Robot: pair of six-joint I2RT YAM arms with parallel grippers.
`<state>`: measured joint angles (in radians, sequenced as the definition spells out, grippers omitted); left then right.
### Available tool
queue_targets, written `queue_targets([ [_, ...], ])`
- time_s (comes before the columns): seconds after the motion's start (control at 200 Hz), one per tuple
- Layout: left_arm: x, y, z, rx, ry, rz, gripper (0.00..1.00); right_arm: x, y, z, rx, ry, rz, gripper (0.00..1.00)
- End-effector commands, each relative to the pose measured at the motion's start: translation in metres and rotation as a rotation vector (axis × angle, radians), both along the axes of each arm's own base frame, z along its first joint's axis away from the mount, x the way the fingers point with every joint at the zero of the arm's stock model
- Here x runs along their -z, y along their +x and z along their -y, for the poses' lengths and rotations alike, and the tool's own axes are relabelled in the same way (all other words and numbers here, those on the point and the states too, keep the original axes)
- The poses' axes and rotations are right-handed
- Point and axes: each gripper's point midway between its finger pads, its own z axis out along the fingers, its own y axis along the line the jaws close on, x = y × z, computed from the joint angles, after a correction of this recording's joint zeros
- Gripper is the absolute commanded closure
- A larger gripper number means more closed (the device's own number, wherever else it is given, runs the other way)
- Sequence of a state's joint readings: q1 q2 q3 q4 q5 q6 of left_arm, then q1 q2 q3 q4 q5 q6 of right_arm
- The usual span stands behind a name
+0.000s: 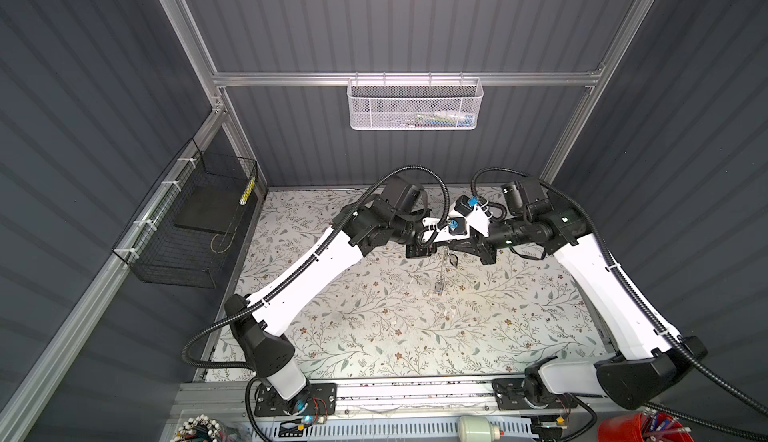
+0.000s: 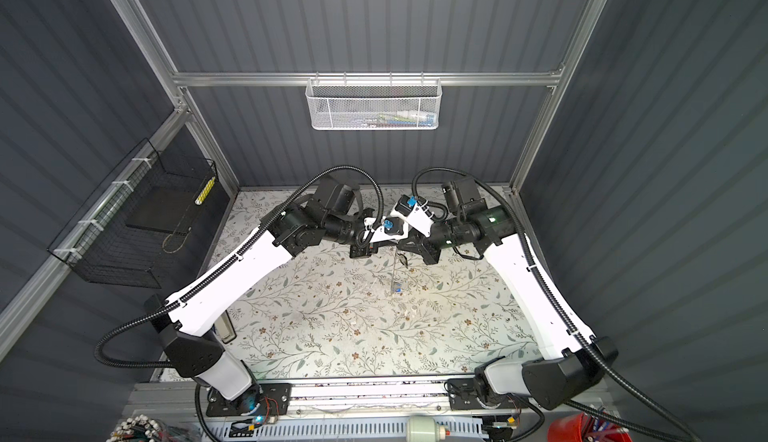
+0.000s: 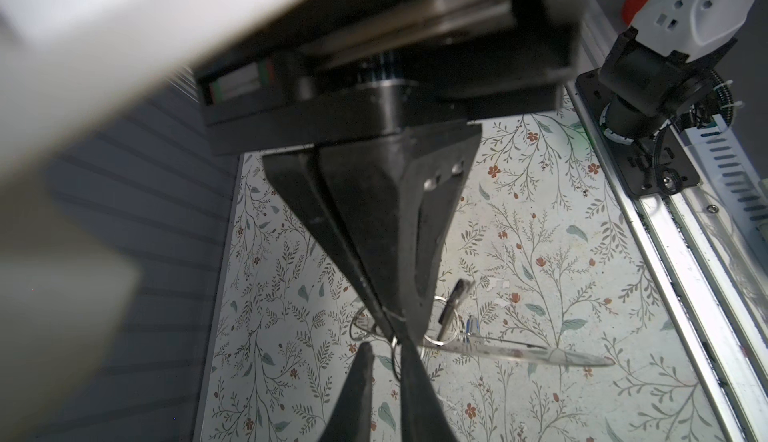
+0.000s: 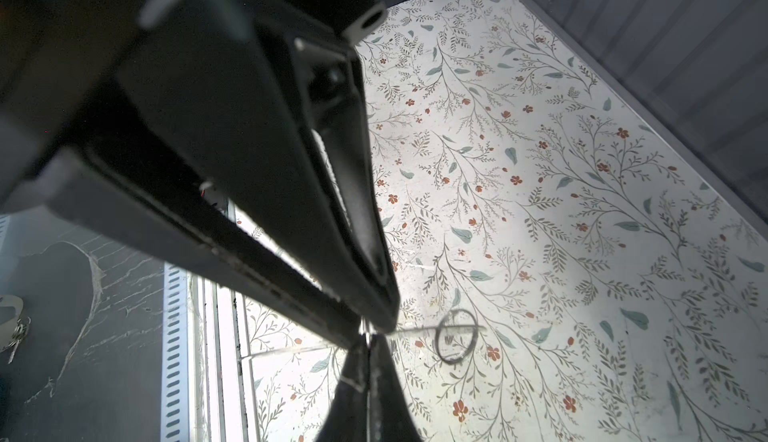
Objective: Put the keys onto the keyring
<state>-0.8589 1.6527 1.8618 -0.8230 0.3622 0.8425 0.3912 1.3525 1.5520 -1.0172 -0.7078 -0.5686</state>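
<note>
Front edge: metal rail [image 1: 415,390] carrying both arm bases, with a red tub [image 1: 623,427] at its right end. Past that, the floral tabletop [image 1: 374,336].

Mid-table, raised off the surface: left gripper [image 3: 386,346] and right gripper [image 4: 369,342] meet tip to tip.
- Right gripper: jaws pressed fully together. A thin wire loop of the keyring [image 3: 440,341] comes out at the very tips, nipped there.
- Left gripper: jaws a narrow slit apart. A strand of ring wire runs through the slit. Cannot tell whether either finger bears on it.

Just beside the tips, in the left wrist view:
- The larger round ring of the bunch hangs free, with a black tag [image 3: 455,302] slanting across it.
- Keys [image 3: 471,325]: only a small silver-grey sliver with blue against it shows. It sits just beside the big ring, on the side away from the tips. Too small to tell whether it is threaded on.
- A clear plastic strip [image 3: 519,350] reaches out from under the rings. Cannot tell whether it hangs or lies on the table.

In the right wrist view, one ring shows blurred next to the closed tips.

Left wall: black wire basket [image 1: 187,227]. Back rail: white mesh basket [image 1: 415,103].
</note>
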Motion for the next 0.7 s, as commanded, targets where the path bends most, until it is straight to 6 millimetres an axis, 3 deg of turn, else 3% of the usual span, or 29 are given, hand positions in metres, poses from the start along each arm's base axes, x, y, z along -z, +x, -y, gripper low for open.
queue_targets([
  [0.0,0.004,-0.002,0.001,0.015,0.025,-0.008,0.84,-0.015,-0.005,-0.002,-0.025,0.025,0.082,1.00],
  [0.42,0.005,-0.003,0.004,0.027,0.025,-0.015,0.87,-0.006,-0.008,-0.006,-0.056,-0.015,0.120,1.00],
  [0.695,-0.002,-0.002,-0.001,0.002,0.012,-0.001,0.78,0.005,-0.005,-0.001,-0.045,-0.064,0.123,1.00],
])
